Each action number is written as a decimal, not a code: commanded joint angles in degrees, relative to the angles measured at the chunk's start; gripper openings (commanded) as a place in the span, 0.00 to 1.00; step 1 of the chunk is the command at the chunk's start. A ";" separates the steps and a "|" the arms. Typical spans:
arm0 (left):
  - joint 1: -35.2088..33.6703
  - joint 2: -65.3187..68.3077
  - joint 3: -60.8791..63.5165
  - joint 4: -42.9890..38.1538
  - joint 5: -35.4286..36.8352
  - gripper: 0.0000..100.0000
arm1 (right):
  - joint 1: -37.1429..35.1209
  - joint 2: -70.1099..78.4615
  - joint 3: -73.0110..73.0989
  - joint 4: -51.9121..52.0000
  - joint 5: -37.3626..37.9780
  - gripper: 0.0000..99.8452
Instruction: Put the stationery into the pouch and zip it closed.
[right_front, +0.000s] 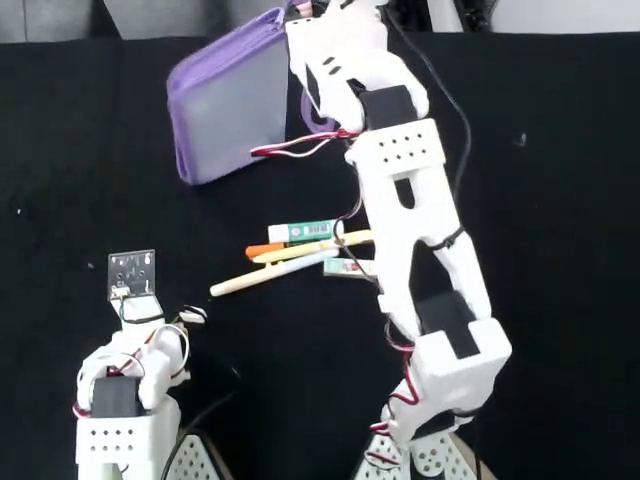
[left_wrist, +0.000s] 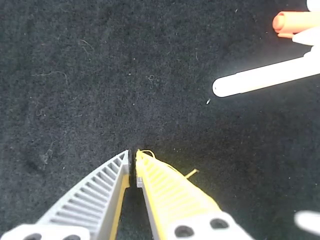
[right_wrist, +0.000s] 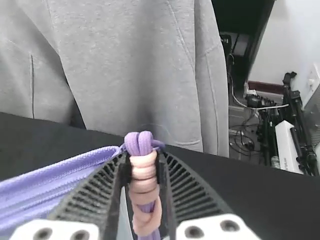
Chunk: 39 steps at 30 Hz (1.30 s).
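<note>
Pouch (right_front: 228, 100), purple, hung in the air from the right gripper, one corner hidden behind the right arm (right_front: 410, 200). The stationery (right_front: 300, 255) lay heaped at the middle, partly covered by that arm, with open black cloth between it and the left gripper (left_wrist: 132, 157). The right gripper (right_wrist: 142, 162) was stretched far out, pinching the zipper cord (right_wrist: 143, 172). The left gripper sat low near its base, jaws pressed together
</note>
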 joint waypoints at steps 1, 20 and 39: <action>-0.22 -0.18 1.19 -1.14 0.00 0.04 | 1.05 -6.46 -0.57 4.66 0.00 0.01; -0.31 -0.18 1.19 -1.14 0.00 0.04 | 20.13 -17.10 -0.48 27.25 2.64 0.01; -0.04 -0.18 1.19 -1.14 0.18 0.04 | 14.59 -16.66 0.31 10.20 20.13 0.01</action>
